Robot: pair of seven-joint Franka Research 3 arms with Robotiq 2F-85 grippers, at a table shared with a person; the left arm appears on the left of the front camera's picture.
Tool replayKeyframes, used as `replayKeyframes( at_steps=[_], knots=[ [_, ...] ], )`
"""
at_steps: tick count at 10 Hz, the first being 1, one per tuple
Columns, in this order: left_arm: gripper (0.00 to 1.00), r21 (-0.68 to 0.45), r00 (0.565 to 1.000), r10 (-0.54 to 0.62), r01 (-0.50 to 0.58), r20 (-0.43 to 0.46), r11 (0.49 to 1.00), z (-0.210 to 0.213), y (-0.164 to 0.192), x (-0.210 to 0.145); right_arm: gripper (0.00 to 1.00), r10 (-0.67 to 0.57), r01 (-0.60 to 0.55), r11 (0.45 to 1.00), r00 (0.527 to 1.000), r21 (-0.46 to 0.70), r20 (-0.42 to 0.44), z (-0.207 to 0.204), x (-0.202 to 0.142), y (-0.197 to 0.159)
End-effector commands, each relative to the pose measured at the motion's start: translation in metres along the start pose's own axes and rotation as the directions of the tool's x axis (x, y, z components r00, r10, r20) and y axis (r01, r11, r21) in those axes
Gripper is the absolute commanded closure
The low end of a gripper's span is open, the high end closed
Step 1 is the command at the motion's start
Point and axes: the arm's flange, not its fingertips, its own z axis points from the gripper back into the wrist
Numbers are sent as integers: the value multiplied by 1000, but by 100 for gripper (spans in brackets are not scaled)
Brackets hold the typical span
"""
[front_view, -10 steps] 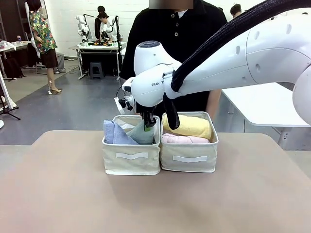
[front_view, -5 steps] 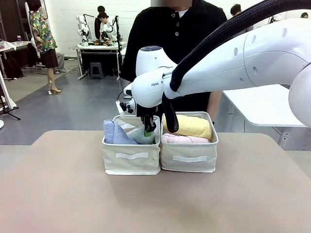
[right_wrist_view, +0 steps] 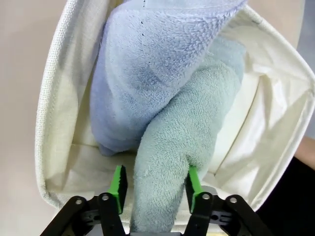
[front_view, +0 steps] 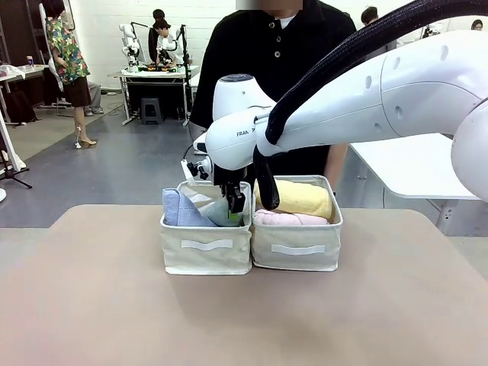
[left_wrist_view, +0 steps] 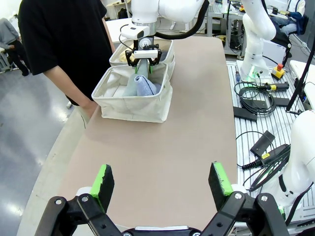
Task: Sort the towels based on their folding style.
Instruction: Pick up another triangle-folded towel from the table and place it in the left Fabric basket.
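A pale teal cone towel (right_wrist_view: 172,162) leans in the left cream basket (front_view: 206,248) against a light blue cone towel (right_wrist_view: 147,73). My right gripper (right_wrist_view: 155,189) hangs over that basket, open, its green pads either side of the teal towel's tip with a small gap at one pad. From the front, the right gripper (front_view: 232,202) dips into the basket beside the teal towel (front_view: 217,212) and the blue towel (front_view: 179,210). A yellow rolled towel (front_view: 297,198) lies on a pink one (front_view: 286,219) in the right basket (front_view: 297,250). My left gripper (left_wrist_view: 162,181) is open and holds nothing, over bare table.
A person in black (front_view: 274,84) stands right behind the baskets at the far edge. The tan table (front_view: 244,320) spreads in front of the baskets. In the left wrist view, cables and gear (left_wrist_view: 256,103) lie beyond the table's edge.
My right gripper has sunk a little into the left basket and its jaws have parted off the teal towel. The left gripper has not moved.
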Motion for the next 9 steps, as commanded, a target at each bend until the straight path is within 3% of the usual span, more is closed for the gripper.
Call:
replayKeyframes(
  at_steps=[1,3,9],
  knots=[
    [0,6,1000,-2,2,10,1000,1,-1,1,21,10,-11,1000,999,17,33,-1,-1,-2],
    [0,6,1000,-2,2,10,1000,1,-1,1,2,9,-10,1000,999,18,30,-1,-2,-2],
    [0,6,1000,-2,2,10,1000,1,-1,1,0,1,-1,1000,999,13,33,3,-2,-3]
  ],
)
